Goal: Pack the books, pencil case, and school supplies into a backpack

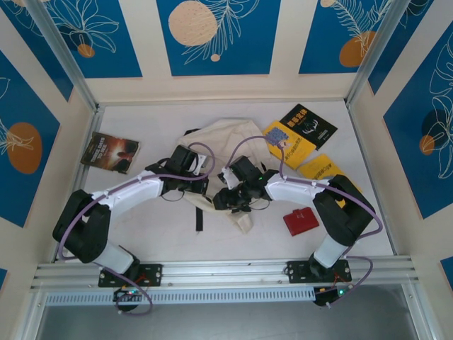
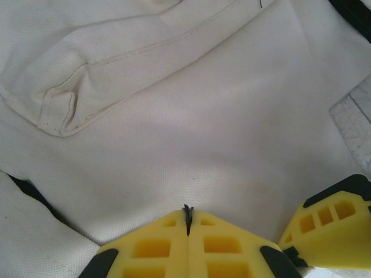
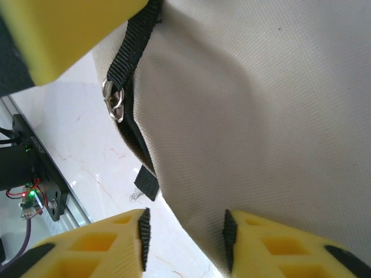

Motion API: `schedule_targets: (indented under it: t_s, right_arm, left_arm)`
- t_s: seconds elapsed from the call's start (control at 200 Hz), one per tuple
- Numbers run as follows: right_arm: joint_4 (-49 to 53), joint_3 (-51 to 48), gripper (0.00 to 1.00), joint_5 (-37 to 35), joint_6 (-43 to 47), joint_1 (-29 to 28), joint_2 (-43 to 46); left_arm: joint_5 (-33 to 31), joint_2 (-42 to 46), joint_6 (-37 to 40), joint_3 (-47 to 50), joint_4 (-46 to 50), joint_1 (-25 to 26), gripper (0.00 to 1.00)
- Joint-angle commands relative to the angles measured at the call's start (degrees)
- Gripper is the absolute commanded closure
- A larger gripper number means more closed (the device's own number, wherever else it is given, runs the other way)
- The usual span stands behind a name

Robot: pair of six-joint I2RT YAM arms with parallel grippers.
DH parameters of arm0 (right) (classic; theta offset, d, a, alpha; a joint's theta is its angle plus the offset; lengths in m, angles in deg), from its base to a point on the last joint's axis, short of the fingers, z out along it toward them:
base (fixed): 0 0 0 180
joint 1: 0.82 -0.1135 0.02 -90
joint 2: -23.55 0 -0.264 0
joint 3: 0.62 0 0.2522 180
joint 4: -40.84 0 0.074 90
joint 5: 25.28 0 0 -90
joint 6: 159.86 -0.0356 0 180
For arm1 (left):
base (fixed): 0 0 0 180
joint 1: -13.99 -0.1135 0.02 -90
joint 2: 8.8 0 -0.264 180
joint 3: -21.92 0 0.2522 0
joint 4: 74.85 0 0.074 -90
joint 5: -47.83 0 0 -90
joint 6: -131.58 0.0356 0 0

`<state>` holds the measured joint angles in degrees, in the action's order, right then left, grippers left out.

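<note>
While the left gripper (image 2: 187,223) clamped a dark tab (image 2: 186,211) on the backpack (image 1: 226,138) at frame centre, the right gripper (image 3: 185,231), jaws parted, straddled its fabric edge, apparently opening it; closing firmly seemed next.

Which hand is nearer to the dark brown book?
Left. The left hand sits on the backpack, just right of the dark brown book; the right hand is farther right, at the backpack's lower edge.

Cream walls (image 1: 148,85), blue floral panels (image 1: 248,60), white table (image 1: 163,237), aluminium rail (image 1: 226,273)
</note>
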<state>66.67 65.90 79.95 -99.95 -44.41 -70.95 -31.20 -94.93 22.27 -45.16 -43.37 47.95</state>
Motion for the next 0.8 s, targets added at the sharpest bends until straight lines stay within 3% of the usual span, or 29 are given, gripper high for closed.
schedule_targets:
  t_s: [0.0, 0.205, 0.445, 0.795]
  right_arm:
    - [0.6, -0.7, 0.66, -2.0, 0.9, 0.3, -0.3]
    - [2.2, -1.1, 0.76, -7.5, -1.5, 1.4, -1.6]
    - [1.0, -2.8, 0.86, -6.9, -5.3, 3.4, -3.2]
    - [4.0, -3.2, 0.87, -10.4, -5.8, 3.4, -2.7]
  left_arm:
    - [0.6, -0.4, 0.7, -1.9, -1.9, -0.7, 1.0]
    - [0.8, 0.2, 2.1, -1.5, -2.3, -1.0, 1.0]
    - [-0.5, 1.1, 3.4, -0.4, -3.5, -2.1, 1.0]
    - [-9.6, -3.1, 6.6, -2.2, 2.0, -4.7, 1.0]
